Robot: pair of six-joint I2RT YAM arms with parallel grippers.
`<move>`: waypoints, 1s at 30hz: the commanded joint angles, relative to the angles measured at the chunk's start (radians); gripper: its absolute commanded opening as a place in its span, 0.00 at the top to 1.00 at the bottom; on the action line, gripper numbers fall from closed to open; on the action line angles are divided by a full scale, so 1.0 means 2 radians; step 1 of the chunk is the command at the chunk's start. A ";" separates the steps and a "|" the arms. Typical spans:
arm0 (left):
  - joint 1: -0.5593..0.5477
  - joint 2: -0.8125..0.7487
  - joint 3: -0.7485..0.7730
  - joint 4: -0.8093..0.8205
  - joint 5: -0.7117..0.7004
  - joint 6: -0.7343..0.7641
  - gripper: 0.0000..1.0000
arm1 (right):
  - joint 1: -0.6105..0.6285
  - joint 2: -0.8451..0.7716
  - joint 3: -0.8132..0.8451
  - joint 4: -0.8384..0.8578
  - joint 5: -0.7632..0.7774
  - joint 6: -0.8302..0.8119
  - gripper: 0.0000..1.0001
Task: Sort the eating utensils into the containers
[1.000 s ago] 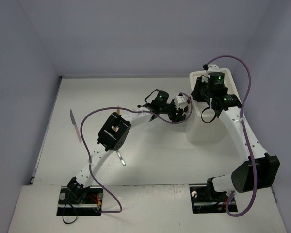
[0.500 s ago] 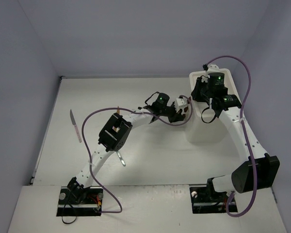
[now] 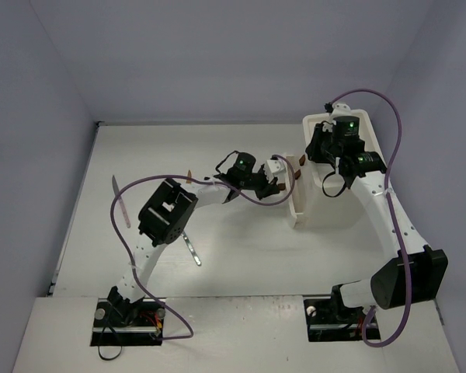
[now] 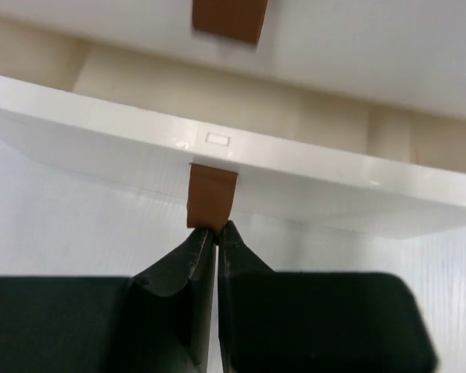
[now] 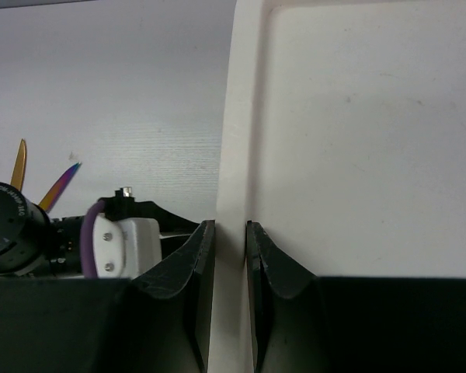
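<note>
The drawer (image 3: 298,194) is now standing out from the drawer unit (image 3: 338,211), sliding toward 9 o'clock. Half a second ago its front was sitting against the unit's side. The left pincer (image 4: 217,231) is doing the pulling, closed tight on the brown handle (image 4: 211,193), and the left arm is folding back toward 9 o'clock with it. The right pincer (image 5: 231,233) is clamping the unit's top rim (image 5: 237,116), seemingly bracing the box so it is not dragging along.

So a container is becoming available, though nothing is going in yet. The pink-handled knife (image 3: 121,202) is lying at 9 o'clock on the desk (image 3: 248,256). A silver utensil (image 3: 192,250) is lying at 7 o'clock and a gold utensil (image 3: 189,177) nearer the centre. All are lying well apart from the unit at 2 o'clock.

The desk is looking plain, off-white and matte, and pale lavender walls (image 3: 217,62) are closing it in on three sides.
</note>
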 commanded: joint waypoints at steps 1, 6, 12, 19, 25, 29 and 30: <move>0.021 -0.079 -0.053 0.039 -0.001 0.012 1.00 | -0.004 -0.002 -0.008 0.010 -0.026 0.008 1.00; 0.032 -0.104 -0.094 0.042 -0.005 0.014 1.00 | -0.009 -0.003 -0.014 0.009 -0.018 0.006 1.00; 0.049 -0.131 -0.140 0.044 -0.010 0.014 1.00 | -0.012 -0.007 -0.015 0.009 -0.010 0.004 1.00; 0.075 -0.153 -0.159 0.045 -0.007 0.011 1.00 | -0.012 -0.004 -0.015 0.010 -0.012 0.003 1.00; 0.076 -0.162 -0.175 0.045 -0.008 0.011 0.74 | -0.012 -0.001 -0.011 0.010 -0.014 0.006 0.95; 0.075 -0.189 -0.189 0.044 -0.023 0.009 0.48 | -0.012 -0.003 -0.003 0.010 -0.014 0.008 0.63; 0.075 -0.200 -0.193 0.044 -0.029 0.008 0.47 | -0.012 -0.005 0.001 0.010 -0.015 0.008 0.57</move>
